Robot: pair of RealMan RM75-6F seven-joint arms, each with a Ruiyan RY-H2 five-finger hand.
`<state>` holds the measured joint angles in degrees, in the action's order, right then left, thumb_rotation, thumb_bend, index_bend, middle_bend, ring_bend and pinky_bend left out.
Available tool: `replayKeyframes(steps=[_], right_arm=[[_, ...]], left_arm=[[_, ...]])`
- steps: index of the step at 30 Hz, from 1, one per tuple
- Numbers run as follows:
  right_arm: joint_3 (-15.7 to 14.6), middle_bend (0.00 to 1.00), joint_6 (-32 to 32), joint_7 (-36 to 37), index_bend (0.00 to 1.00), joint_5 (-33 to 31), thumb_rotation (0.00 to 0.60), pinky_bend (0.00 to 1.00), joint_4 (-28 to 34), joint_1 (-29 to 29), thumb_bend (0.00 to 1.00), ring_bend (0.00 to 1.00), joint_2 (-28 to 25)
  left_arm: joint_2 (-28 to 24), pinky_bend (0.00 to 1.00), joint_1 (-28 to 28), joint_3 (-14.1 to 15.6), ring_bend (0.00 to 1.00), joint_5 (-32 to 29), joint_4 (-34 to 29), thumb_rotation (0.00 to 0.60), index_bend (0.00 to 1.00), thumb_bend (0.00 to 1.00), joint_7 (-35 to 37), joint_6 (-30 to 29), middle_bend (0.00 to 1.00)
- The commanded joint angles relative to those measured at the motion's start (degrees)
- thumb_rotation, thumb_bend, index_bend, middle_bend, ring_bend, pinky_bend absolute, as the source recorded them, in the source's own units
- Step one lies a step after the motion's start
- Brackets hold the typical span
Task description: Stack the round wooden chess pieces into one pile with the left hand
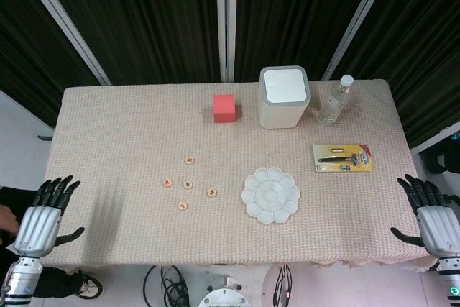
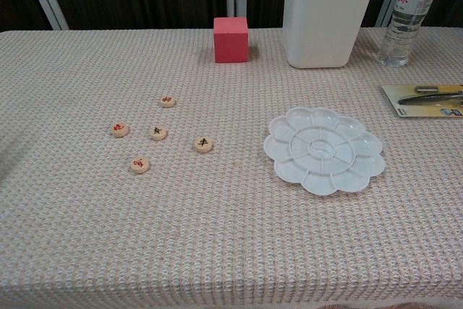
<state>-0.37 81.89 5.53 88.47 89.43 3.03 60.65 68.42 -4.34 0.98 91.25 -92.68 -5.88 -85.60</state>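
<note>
Chess pieces, five small round wooden discs, lie flat and apart from one another on the woven tablecloth, left of the table's middle; none sits on another. One disc lies in the centre of the loose cluster, with the other four spread around it. Some bear red marks and some dark ones, too small to read.

To the right of the cluster rests a white flower-shaped paint palette, well apart from the discs. Toward the far edge stand a red cube, a white bin with a grey rim, and a clear water bottle, upright. A yellow card pack holding a dark tool lies near the right edge.

The left hand hangs off the table's left side, fingers spread and holding nothing. The right hand hangs off the right side, likewise spread and empty. Both are well away from the discs.
</note>
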Motion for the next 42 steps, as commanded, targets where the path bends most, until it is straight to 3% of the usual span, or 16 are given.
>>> replayKeyframes(steps=[1,16,23,33,42], right_arm=[[0.1,0.0,-0.1,-0.1,0.0,-0.1,0.6,0.0,0.0,0.1,0.06,0.0,0.1],[0.1,0.0,1.2,1.0,0.0,0.5,0.6,0.0,0.5,-0.4,0.06,0.0,-0.5],[0.2,0.0,0.7,1.0,0.0,0.9,0.6,0.0,0.6,0.2,0.06,0.0,-0.7],[0.5,0.0,3.8,5.2,0.0,2.2,0.6,0.0,-1.2,-0.6,0.06,0.0,-0.7],[0.2,0.0,4.2,5.8,0.0,2.2,0.6,0.0,-1.4,-1.1,0.07,0.0,-1.1]], left_arm=[[-0.1,0.0,0.0,0.1,0.0,-0.1,-0.1,0.6,0.1,0.06,0.0,0.1,0.02],[0.3,0.0,-1.6,1.8,0.0,4.6,-2.6,0.6,0.11,0.07,-1.1,1.6,0.03],[2.6,0.0,-7.9,0.1,0.0,5.9,-6.1,0.6,0.16,0.1,0.9,8.9,0.04],[11.4,0.0,-18.6,-2.2,0.0,4.2,-4.4,0.6,0.3,0.12,2.7,23.0,0.06],[20.5,0.0,-22.2,-4.6,0.0,-0.5,1.9,0.6,0.32,0.22,-4.0,26.2,0.07]])
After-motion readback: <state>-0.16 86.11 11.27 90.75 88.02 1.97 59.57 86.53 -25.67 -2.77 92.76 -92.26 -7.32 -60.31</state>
